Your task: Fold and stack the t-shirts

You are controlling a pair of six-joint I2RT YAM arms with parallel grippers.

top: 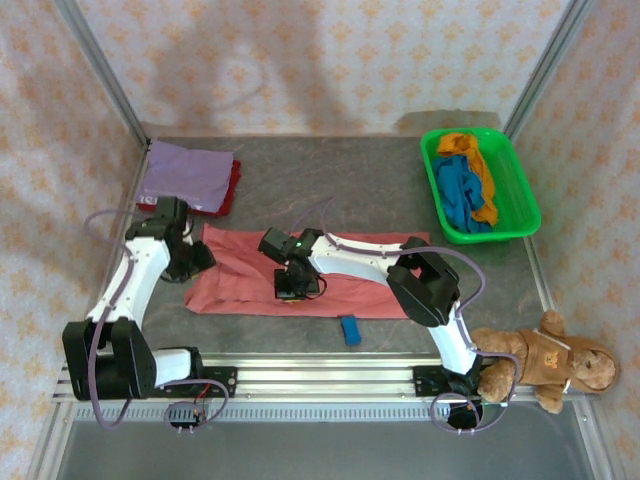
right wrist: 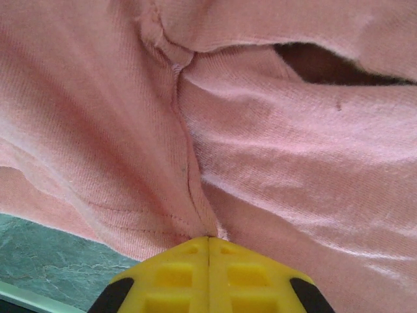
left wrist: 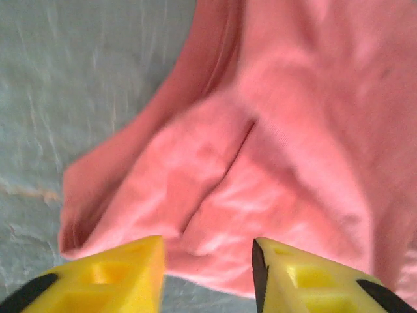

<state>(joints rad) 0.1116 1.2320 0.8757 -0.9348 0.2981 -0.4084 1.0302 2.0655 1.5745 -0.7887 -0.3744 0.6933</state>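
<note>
**Right gripper (right wrist: 208,240) nips the salmon-pink shirt (top: 370,292)**

Its jaws are clamped on a seam of the shirt, which lies spread mid-table. Left gripper (left wrist: 207,246) hangs parted over the shirt's left edge, empty. I'd pinch that edge fully, then lift both sides level. Green basket (top: 520,190), far right, holds the blue shirt (top: 457,192) and orange shirt (top: 482,178), crumpled.

I watch from above and behind the arm bases (top: 300,385) at 6 o'clock, facing 12 across the grey table (top: 330,180). Both wrist cameras look closely down on the salmon-pink cloth t-shirt (top: 240,285) at the table's centre.
</note>
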